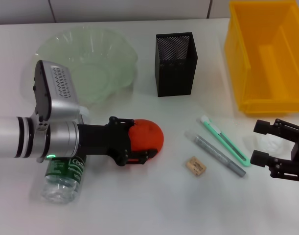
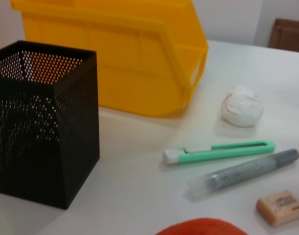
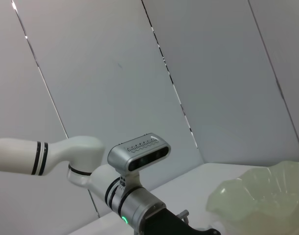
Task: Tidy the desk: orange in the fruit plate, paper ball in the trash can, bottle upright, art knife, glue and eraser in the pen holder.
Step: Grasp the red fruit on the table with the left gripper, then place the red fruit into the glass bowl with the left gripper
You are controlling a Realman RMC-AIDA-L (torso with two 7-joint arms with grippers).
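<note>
with your left gripper (image 1: pixel 139 141) clamped around the orange (image 1: pixel 148 136), lift straight and carry it over the green fruit plate (image 1: pixel 66 46) rim, while the right gripper (image 1: pixel 263 143) hangs open above the paper ball (image 1: pixel 264 144).

Left arm is covering most of the bottle (image 1: pixel 63 178), cap end hidden. Right gripper (image 1: pixel 266 147) is obscuring part of the paper ball (image 1: pixel 267 143). Yellow bin (image 1: pixel 266 58) is running off the head view's right edge.

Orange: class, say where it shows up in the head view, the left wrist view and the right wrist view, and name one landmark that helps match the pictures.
Head view: the orange lies centre-left on the table, between the left gripper fingers.
Left wrist view: only its top peeks in at the bottom edge.
Right wrist view: not in it.
Shared landmark: the black mesh pen holder, in head and left wrist views.
</note>
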